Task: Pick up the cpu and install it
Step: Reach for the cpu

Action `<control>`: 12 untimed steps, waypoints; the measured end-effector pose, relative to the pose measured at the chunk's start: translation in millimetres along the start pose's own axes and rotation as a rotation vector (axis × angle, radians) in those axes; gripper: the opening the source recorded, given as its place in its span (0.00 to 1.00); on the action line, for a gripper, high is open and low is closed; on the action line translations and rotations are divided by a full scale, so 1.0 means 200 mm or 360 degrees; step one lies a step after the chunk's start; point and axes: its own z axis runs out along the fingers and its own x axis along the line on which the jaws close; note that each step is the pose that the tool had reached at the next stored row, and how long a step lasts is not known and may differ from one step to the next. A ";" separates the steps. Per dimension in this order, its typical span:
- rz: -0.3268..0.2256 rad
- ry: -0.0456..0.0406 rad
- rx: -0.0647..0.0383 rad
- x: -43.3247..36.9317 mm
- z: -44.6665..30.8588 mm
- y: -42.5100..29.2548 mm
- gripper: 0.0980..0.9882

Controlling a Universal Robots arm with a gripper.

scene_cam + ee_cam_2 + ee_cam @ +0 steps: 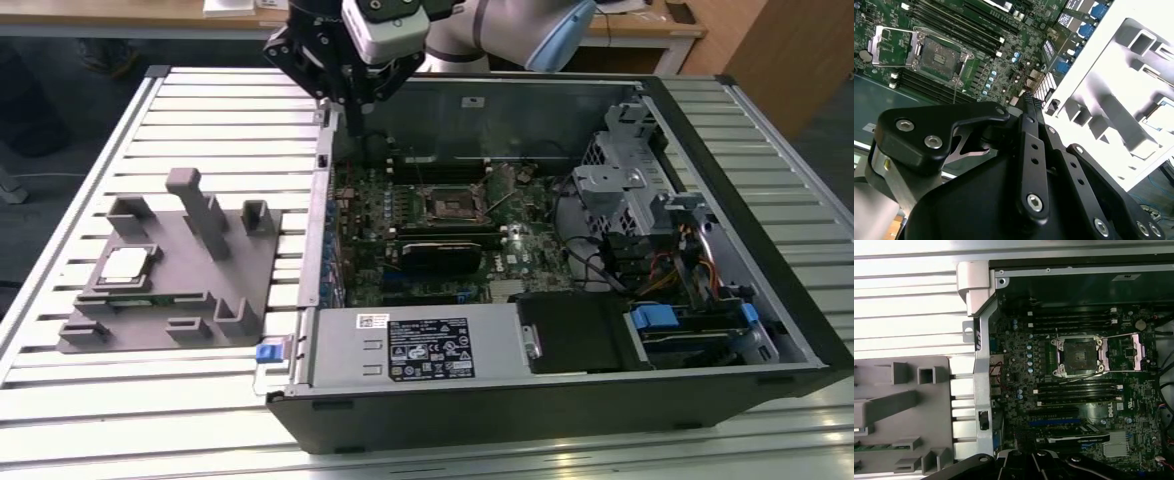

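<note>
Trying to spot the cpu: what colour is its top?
The cpu top is pale silvery-white; clearest in the exterior view.

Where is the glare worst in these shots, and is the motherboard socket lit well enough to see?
Second wrist view: the fixture is blown out almost white. First wrist view: the table slats are washed out, while the socket is evenly lit. Exterior view: mild sheen on the slats, and the cpu shows pale without glare.

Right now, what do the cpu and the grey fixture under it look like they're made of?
Likely metal for the cpu: pale silvery top with a dull sheen, thin darker edge. Probably plastic for the grey fixture: uniform matte grey, blocky posts, though the look leaves it open.
</note>
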 end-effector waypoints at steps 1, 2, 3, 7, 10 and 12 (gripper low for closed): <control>0.0000 0.0000 0.0000 0.002 0.000 0.000 0.01; 0.0000 0.0000 0.0000 0.004 0.001 0.000 0.01; 0.0000 0.0000 0.0000 0.005 0.002 -0.001 0.01; 0.0000 0.0001 0.0000 0.012 0.003 -0.001 0.01; 0.0000 0.0001 0.0000 0.017 0.005 -0.002 0.01; 0.0000 0.0001 0.0000 0.021 0.006 -0.002 0.01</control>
